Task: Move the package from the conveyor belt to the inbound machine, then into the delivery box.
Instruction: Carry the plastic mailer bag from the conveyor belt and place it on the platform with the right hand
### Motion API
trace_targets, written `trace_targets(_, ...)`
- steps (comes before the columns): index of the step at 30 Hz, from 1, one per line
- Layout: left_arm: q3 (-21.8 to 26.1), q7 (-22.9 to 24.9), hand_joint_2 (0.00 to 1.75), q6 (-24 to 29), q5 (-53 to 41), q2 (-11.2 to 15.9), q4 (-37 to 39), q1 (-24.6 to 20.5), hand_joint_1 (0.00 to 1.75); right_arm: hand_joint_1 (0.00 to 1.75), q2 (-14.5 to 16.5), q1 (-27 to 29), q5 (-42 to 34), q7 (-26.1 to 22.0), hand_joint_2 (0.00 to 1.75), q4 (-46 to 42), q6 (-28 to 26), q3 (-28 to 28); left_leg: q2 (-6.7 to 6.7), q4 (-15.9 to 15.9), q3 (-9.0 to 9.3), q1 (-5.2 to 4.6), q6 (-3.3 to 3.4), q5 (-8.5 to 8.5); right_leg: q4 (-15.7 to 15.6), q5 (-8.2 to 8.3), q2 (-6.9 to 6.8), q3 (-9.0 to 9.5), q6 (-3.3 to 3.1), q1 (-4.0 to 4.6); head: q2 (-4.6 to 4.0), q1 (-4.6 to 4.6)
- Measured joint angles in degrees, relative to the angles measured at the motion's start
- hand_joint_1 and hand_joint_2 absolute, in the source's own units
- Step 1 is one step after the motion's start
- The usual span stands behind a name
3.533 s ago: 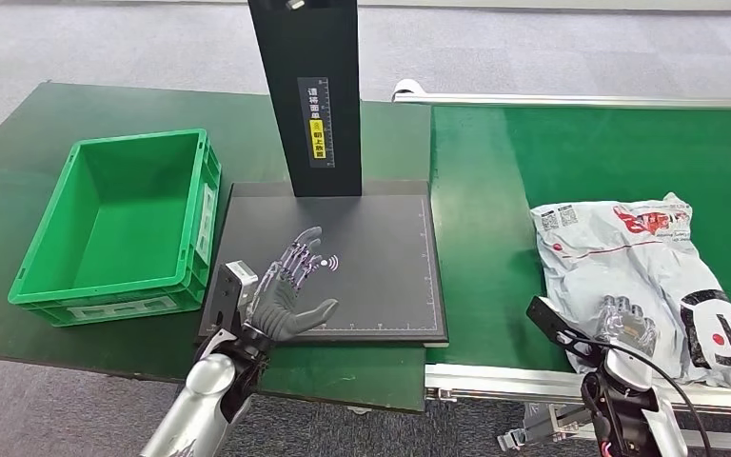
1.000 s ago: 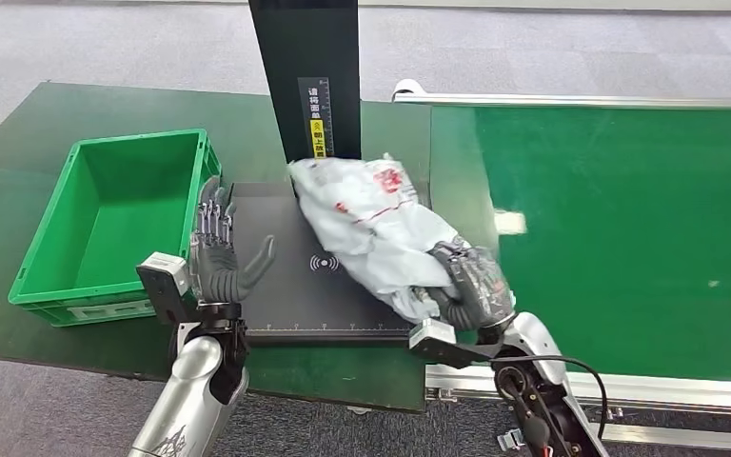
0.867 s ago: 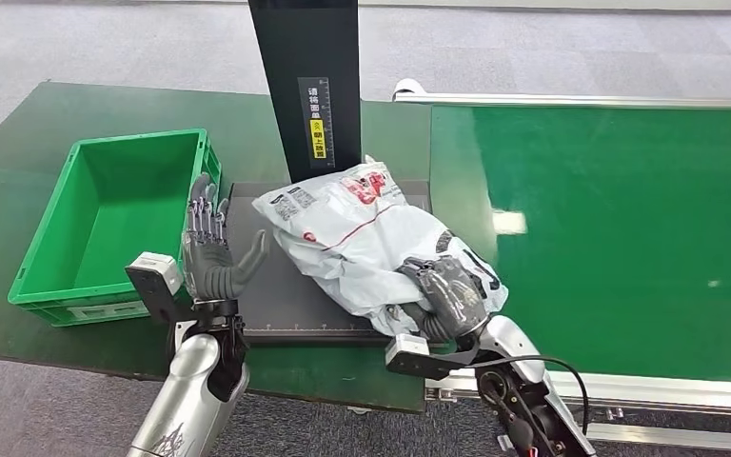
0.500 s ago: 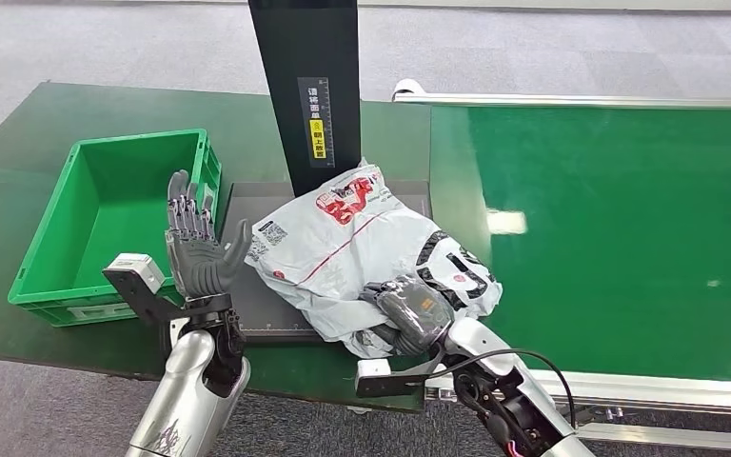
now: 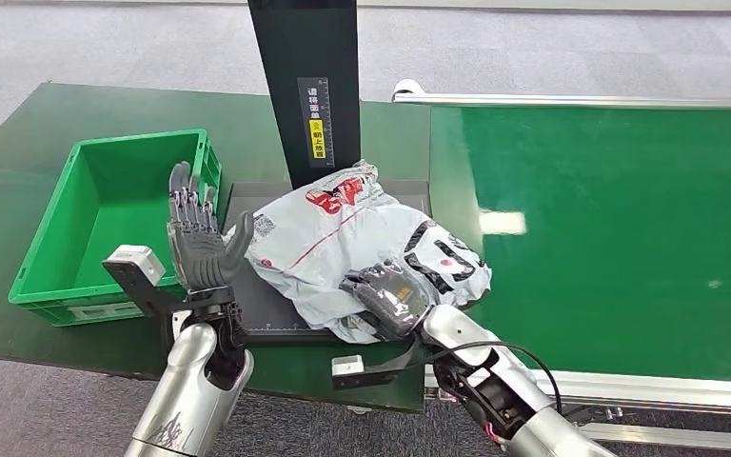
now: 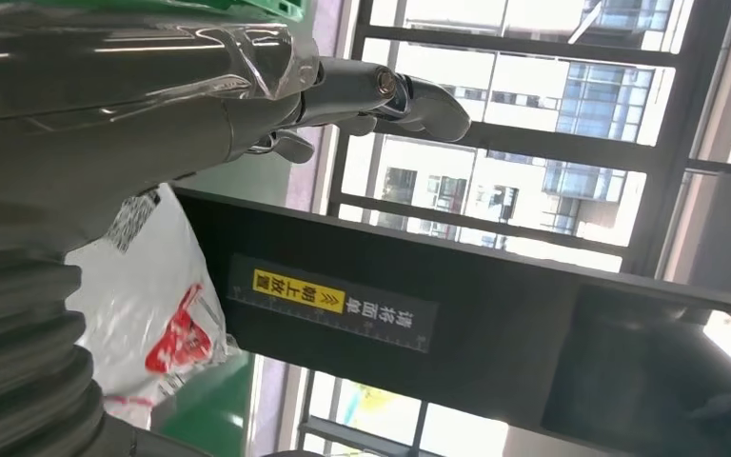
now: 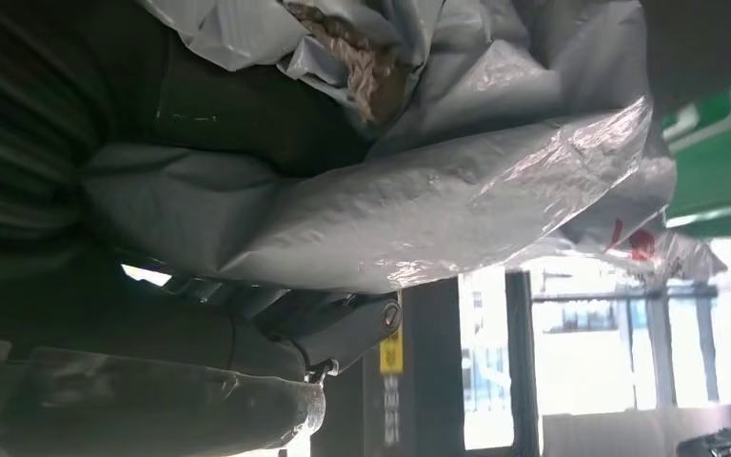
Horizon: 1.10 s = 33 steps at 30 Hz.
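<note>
The package [image 5: 362, 243], a crumpled grey mailer bag with red and black print, lies across the black scanning plate [image 5: 259, 303] of the inbound machine, its far end against the foot of the machine's black column [image 5: 306, 90]. The right hand [image 5: 387, 293] grips the bag's near edge, fingers closed over the plastic; the right wrist view shows the film bunched against the palm. The left hand [image 5: 196, 246] is raised, palm toward the bag, fingers spread and empty, between the package and the green delivery box [image 5: 62, 281] on the tabletop [image 5: 19, 133].

The step in hand looks like setting the bag on the machine, with the box to follow. To do it well, the bag should settle flat on the plate, probably with its label side up and clear of the column. It is soft and slippery, so the grip should gather enough film not to slide. The left hand only stays raised beside the box; the right hand is setting the bag down on the plate.
</note>
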Motion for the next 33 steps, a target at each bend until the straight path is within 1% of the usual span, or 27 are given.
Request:
trace_targets(1,-0.20,0.08,1.75,-0.01,0.15,-0.04,0.17,-0.36,0.00,0.66,0.50,-0.81,0.54,0.63,1.75,1.32,-1.63,0.41,0.00,0.00,0.00,0.00,0.00,0.01,0.00,0.00,0.00,0.00,0.00,0.00,0.00,0.00)
trace_targets(2,-0.38,0.11,1.75,-0.02,0.28,-0.05,0.34,-0.65,0.00,0.29,0.90,-1.44,0.96,1.13,1.75,2.48,-3.13,0.70,0.00,0.00,0.00,0.00,0.00,0.01,0.00,0.00,0.00,0.00,0.00,0.00,0.00,0.00)
trace_targets(3,-0.57,0.12,1.75,-0.02,0.42,-0.05,0.52,-0.88,0.00,0.04,1.21,-1.90,1.30,1.53,1.75,3.54,-4.56,0.90,0.00,0.01,0.00,0.00,0.00,0.01,0.00,0.00,0.00,0.00,0.00,0.00,0.00,0.00)
trace_targets(4,-0.73,0.13,1.75,-0.02,0.56,-0.05,0.68,-1.04,0.00,0.00,1.46,-2.23,1.55,1.84,1.75,4.54,-5.89,1.05,0.00,0.01,0.00,-0.01,0.00,0.01,0.01,0.00,0.00,0.00,0.00,0.00,0.00,0.01)
trace_targets(9,-1.31,0.13,1.75,-0.21,0.93,-0.05,1.25,-1.58,0.00,0.00,2.01,-3.20,0.86,1.90,1.75,7.51,-9.82,1.16,-0.01,0.01,-0.02,-0.02,0.00,0.00,0.00,0.00,0.00,-0.01,0.01,-0.02,-0.01,0.01)
trace_targets(13,-1.78,0.21,1.75,-0.61,0.93,-0.05,1.63,-1.77,0.00,0.00,2.08,-3.28,-5.15,-1.84,1.75,7.77,-11.25,-0.23,-0.01,0.01,-0.02,-0.02,0.00,-0.01,0.00,0.00,0.00,-0.02,0.01,-0.02,0.00,0.01)
trace_targets(17,-2.32,0.31,1.75,-1.00,0.85,-0.05,1.88,-1.78,0.00,0.00,1.93,-2.61,-11.26,-4.90,1.75,6.92,-9.95,-2.32,0.00,0.01,-0.01,-0.01,0.00,0.00,0.00,0.00,0.00,-0.02,0.00,-0.01,0.00,0.00)
trace_targets(19,-2.51,0.31,1.75,-1.15,0.76,-0.03,2.03,-1.76,0.00,0.00,1.78,-1.51,-16.60,-7.41,1.75,5.57,-6.80,-3.68,-0.01,0.01,-0.01,-0.01,0.00,0.00,0.00,0.00,0.00,-0.02,0.00,-0.01,0.00,0.01)
trace_targets(22,-2.75,0.33,1.75,-1.30,0.56,-0.01,2.37,-1.70,0.00,0.00,1.61,0.76,-26.84,-11.47,1.75,2.47,0.57,-6.13,0.00,0.01,-0.02,-0.01,0.00,-0.01,0.00,0.00,0.00,-0.03,0.00,-0.01,0.00,0.01)
trace_targets(24,-2.80,0.33,1.75,-1.39,0.46,0.00,2.62,-1.68,0.00,0.00,1.48,2.13,-32.88,-12.94,1.75,0.26,5.70,-7.77,0.00,0.01,-0.04,-0.01,-0.01,-0.02,0.00,0.00,0.00,-0.04,0.01,-0.01,0.00,0.01)
trace_targets(26,-2.81,0.32,1.75,-1.44,0.44,0.01,2.79,-1.68,0.00,0.00,1.31,3.25,-38.78,-13.31,1.75,-1.79,11.58,-9.27,0.00,0.01,-0.04,-0.01,-0.01,-0.02,0.00,-0.01,0.00,-0.05,0.01,-0.01,0.00,0.01)
trace_targets(30,-2.91,0.22,1.75,-1.47,0.40,0.21,3.19,-1.51,0.00,0.00,0.59,6.01,-52.39,-12.93,1.75,-6.36,26.83,-12.93,-0.01,0.01,-0.04,-0.01,0.00,-0.02,0.00,-0.01,-0.01,-0.04,0.01,-0.01,-0.01,0.01)
trace_targets(31,-2.96,0.15,1.75,-1.51,0.40,0.32,3.25,-1.39,0.00,0.00,0.33,6.83,-54.64,-12.80,1.75,-7.46,29.58,-13.92,-0.01,0.01,-0.04,-0.01,0.00,-0.02,0.00,-0.01,-0.01,-0.04,0.01,-0.01,-0.01,0.01)
trace_targets(33,-3.10,-0.02,1.75,-1.66,0.39,0.53,3.29,-1.14,0.00,0.00,-0.12,8.21,-57.10,-12.68,1.75,-9.26,32.68,-15.67,-0.01,0.01,-0.04,-0.01,0.00,-0.02,0.00,-0.01,-0.01,-0.04,0.01,-0.01,-0.01,0.01)
